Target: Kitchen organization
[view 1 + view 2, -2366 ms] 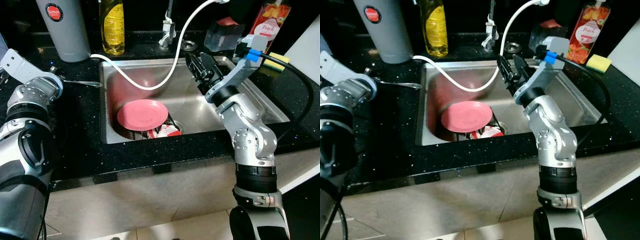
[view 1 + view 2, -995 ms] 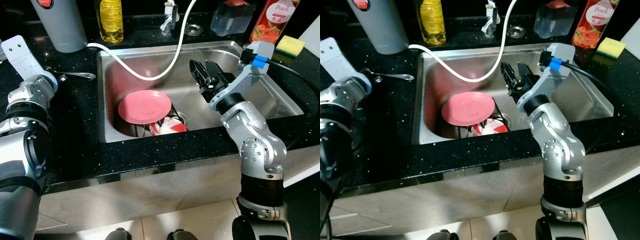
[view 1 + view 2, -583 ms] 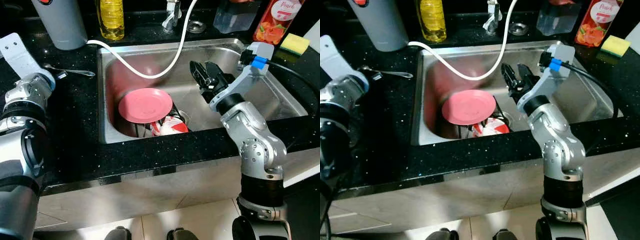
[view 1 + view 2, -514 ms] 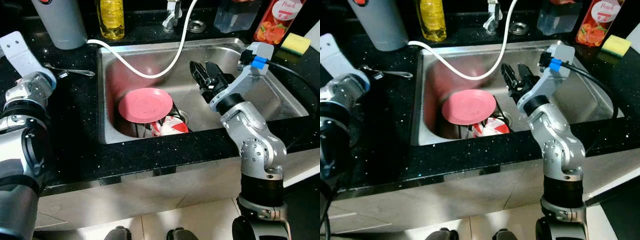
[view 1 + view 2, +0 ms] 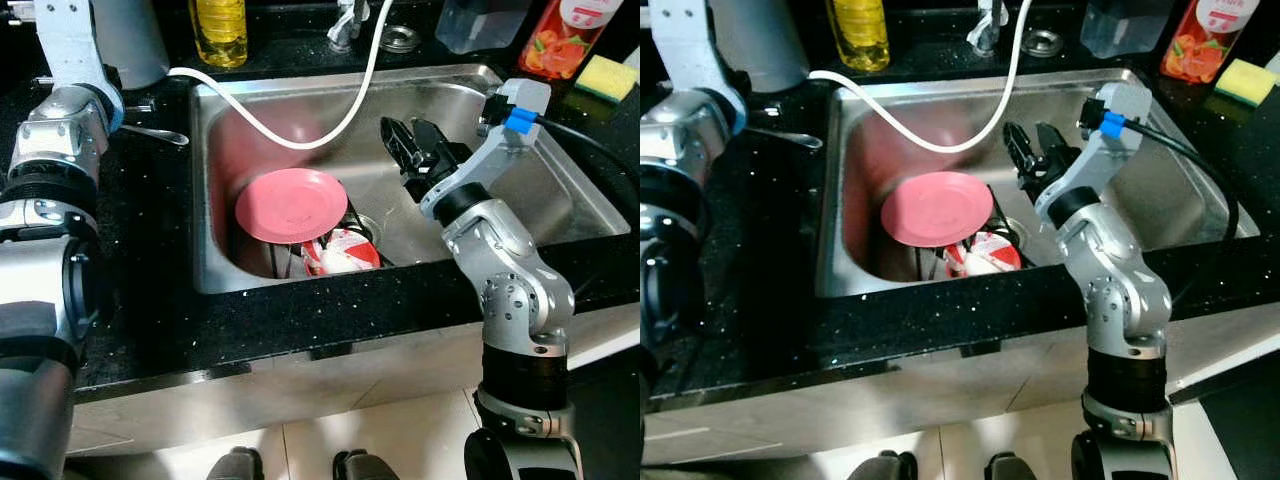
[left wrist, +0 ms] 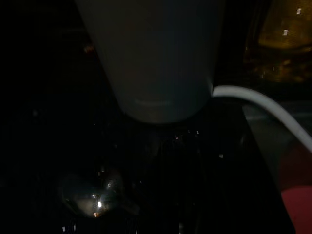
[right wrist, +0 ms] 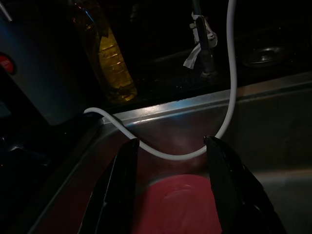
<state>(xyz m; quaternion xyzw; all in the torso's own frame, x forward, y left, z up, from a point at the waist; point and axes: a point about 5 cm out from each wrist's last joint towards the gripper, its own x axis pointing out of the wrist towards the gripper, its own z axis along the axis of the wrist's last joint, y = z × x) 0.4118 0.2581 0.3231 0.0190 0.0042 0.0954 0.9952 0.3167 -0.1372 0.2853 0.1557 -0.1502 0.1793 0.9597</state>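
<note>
Reaching into the steel sink (image 5: 560, 190) from its right side, the right claw (image 5: 412, 150) hangs above the basin with both black fingers (image 7: 122, 190) spread wide and nothing between them. The right wrist view looks along those fingers at the pink plate (image 5: 291, 204), which lies beyond and below, apart from the tips.

Progress: judged early. Plate not yet lifted; it sits tilted in the left half of the sink, propped on a dark wire rack over the drain, with a red-and-white crumpled wrapper (image 5: 342, 253) just near it. A spoon (image 5: 158, 133) lies on the black bench (image 5: 150, 290) left of the sink, also unsorted.

Left arm is raised at the far left of the bench; left claw (image 6: 161, 214) points toward the grey canister (image 5: 128, 40). Wrist view too dark; cannot tell whether it is wide or narrow.

Materials:
- Sink: brushed stainless, rounded corners, reflects the plate's pink on its left wall.
- Plate: matte, round, shallow rim; looks like plastic.
- Hose (image 5: 330, 125): white, smooth, flexible, loops from the tap down across the far sink edge to the left.
- Bench: polished black stone with pale flecks.
- Yellow bottle (image 5: 221, 30): clear plastic, ribbed.
- Sponge (image 5: 612, 78): yellow, soft block, far right, beside a red-labelled bottle (image 5: 562, 35).
</note>
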